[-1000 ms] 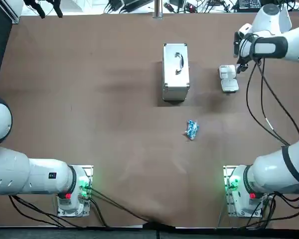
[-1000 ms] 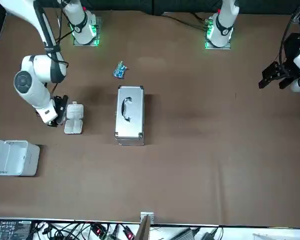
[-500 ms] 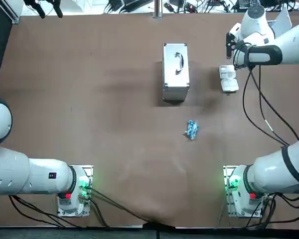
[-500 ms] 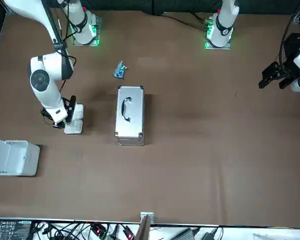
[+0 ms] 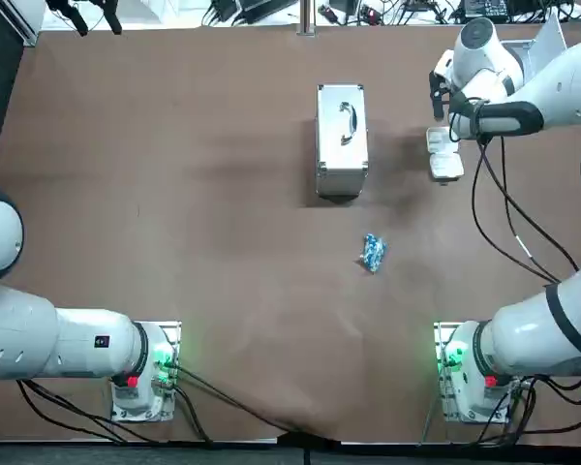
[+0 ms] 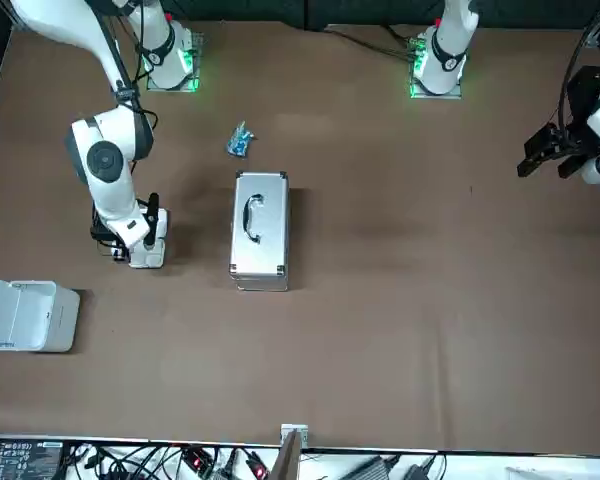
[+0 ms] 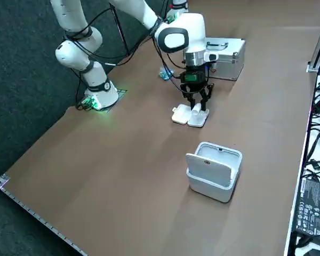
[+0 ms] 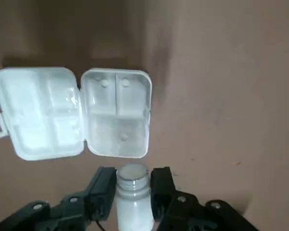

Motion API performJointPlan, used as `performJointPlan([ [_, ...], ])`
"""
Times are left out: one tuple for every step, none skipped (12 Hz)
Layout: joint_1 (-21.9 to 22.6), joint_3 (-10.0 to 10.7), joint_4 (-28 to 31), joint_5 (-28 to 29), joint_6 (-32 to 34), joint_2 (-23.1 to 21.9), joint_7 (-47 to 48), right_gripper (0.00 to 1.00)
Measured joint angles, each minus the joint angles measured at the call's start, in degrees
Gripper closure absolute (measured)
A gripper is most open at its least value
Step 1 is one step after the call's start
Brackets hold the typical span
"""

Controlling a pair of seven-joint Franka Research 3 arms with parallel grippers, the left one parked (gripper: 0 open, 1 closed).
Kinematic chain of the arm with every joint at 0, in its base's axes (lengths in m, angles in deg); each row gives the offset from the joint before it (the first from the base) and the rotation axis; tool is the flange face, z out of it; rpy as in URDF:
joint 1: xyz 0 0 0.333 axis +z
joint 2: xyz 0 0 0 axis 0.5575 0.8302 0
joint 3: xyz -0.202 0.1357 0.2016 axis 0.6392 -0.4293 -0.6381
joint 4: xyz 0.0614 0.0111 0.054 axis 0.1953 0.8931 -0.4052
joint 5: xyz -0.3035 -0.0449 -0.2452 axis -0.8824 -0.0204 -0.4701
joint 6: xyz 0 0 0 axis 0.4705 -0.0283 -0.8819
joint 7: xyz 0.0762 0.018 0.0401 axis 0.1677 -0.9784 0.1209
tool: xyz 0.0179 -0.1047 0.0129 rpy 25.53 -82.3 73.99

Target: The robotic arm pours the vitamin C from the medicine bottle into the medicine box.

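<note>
One brown counter carries the open box at the upper right of the top view. The tool pinches the bottle by its sides, its mouth just beside the box. It looks light, stiff and probably slippery, so a mid-body grip suits tipping.

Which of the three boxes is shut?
The silver case with the handle; the pill box lies open below the right hand, which holds the bottle, and the white bin has its lid up.
</note>
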State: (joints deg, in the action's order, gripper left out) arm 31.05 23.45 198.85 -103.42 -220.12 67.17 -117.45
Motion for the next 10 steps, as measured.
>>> performJointPlan([
  [0.0, -0.1, -0.3, -1.8, 0.0, 0.5, 0.4, 0.57],
  [0.0, -0.3, -0.6, -2.8, 0.0, 0.9, 0.8, 0.57],
  [0.0, -0.5, -0.8, -3.4, 0.0, 1.2, 1.0, 0.57],
  [0.0, -0.7, -0.9, -3.9, 0.0, 1.6, 1.0, 0.57],
  [0.0, -0.9, -1.0, -4.7, 0.0, 1.8, 1.1, 0.57],
  [0.0, -1.2, -1.1, -5.6, 0.0, 2.0, 1.2, 0.57],
  [0.0, -1.4, -1.1, -6.7, 0.0, 2.2, 1.4, 0.57],
  [0.0, -1.6, -1.1, -7.7, 0.0, 2.4, 1.8, 0.57],
  [0.0, -1.9, -1.1, -8.8, 0.0, 2.6, 2.3, 0.57],
  [0.0, -2.5, -1.1, -11.0, 0.0, 3.0, 2.9, 0.57],
])
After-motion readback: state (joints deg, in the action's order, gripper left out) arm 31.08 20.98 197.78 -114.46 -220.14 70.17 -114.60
